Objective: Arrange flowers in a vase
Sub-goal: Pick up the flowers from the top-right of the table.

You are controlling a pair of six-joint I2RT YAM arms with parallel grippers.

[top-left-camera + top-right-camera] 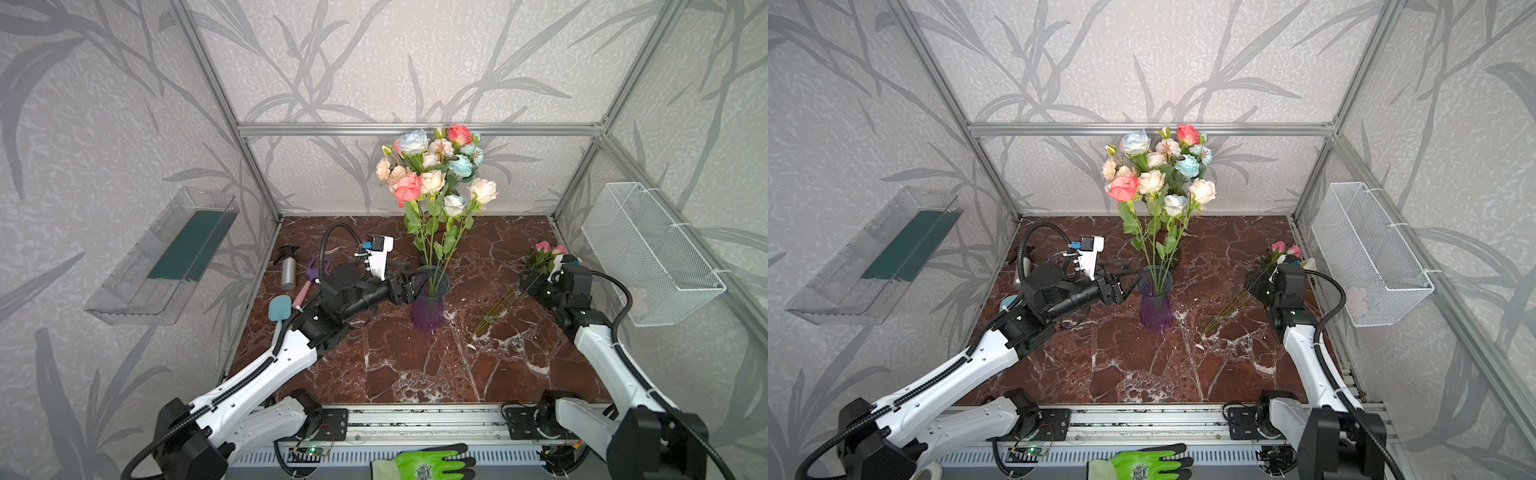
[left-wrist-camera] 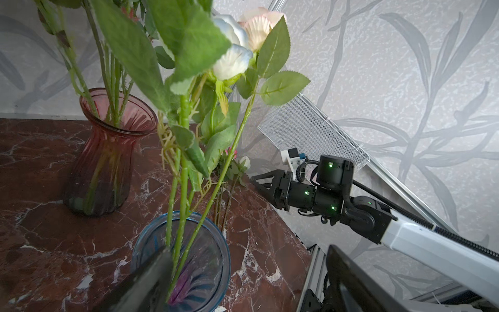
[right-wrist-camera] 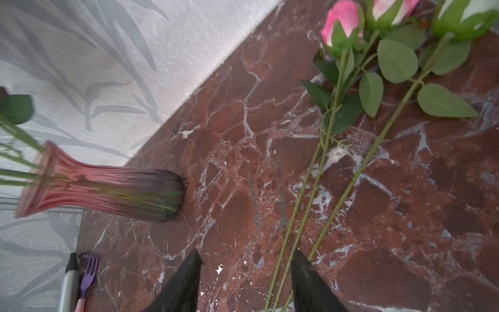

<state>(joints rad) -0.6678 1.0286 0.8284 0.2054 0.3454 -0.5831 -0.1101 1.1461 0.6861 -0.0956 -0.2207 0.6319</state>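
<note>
Two vases (image 2: 108, 151) stand; perhaps three flowers (image 3: 394, 60) lie loose.

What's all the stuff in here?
Flowers in vases: dozen or so, pink, peach, cream, white, blue; middle.
Loose flowers: three, pink, white; table right.
Front vase: one, purple; middle.
Back vase: one, red; behind it.
Spray bottle: one, silver; left.
Fork tool: one, purple; beside bottle.
Paddle tool: one, blue; left edge.
Tray: one, clear; left wall.
Basket: one, white; right wall.
Glove: one, green; front.
Left gripper: one, black; open, at front vase.
Right gripper: one, black; half open, over loose flowers.
</note>
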